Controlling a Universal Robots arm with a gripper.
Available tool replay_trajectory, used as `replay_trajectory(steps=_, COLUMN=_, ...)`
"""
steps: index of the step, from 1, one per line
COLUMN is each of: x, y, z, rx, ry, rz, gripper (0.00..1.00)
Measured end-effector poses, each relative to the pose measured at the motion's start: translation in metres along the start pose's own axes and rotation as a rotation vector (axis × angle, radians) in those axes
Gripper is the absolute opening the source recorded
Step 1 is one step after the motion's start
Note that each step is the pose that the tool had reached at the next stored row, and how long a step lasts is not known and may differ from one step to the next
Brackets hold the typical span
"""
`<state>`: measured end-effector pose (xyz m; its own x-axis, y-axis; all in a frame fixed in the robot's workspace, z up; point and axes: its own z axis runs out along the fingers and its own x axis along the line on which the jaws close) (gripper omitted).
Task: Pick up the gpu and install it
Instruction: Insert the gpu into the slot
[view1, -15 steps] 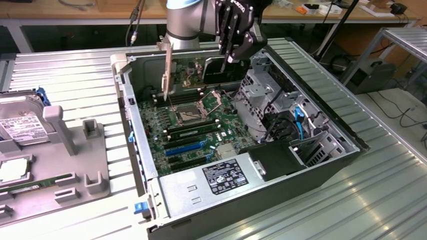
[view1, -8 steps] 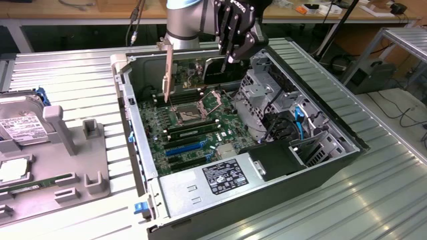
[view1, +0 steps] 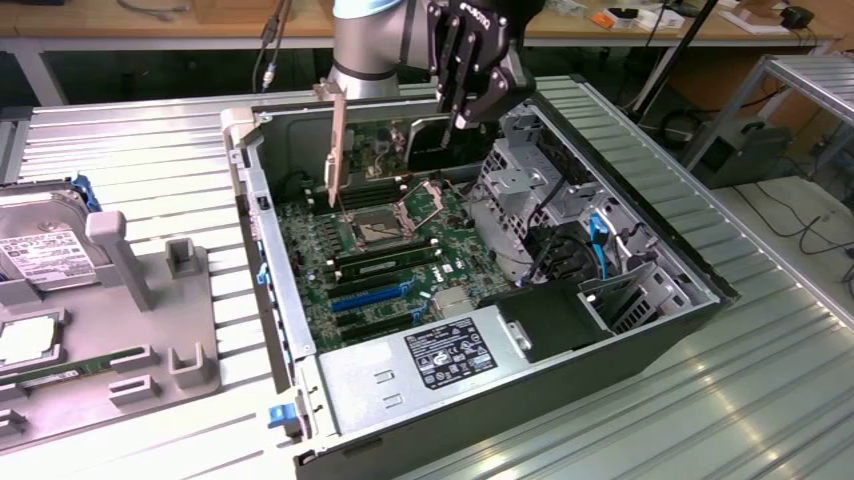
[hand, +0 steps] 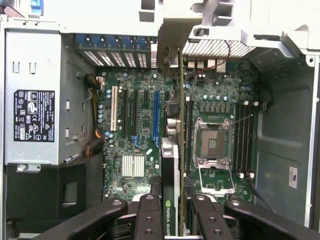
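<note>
The edge of the gpu (hand: 169, 175) reads NVIDIA, then the letters QUA.

I see a ribbed silver metal table (view1: 774, 400). On it lies an open grey computer tower case (view1: 276, 270), with a grey plastic fixture tray (view1: 134, 300) toward the exterior view's left.

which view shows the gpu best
The exterior view: the gpu hangs in the hand above the open case, its dark face and silver bracket visible. The wrist view gives its thin top edge between the fingers.
</note>
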<state>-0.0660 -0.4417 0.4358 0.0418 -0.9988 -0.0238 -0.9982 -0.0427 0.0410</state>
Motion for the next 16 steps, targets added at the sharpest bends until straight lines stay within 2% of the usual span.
replay_trajectory(steps=16, x=-0.0008, y=-0.0003, z=0.0056, rx=0.0001, ry=-0.0001, rz=0.0, gripper=0.27)
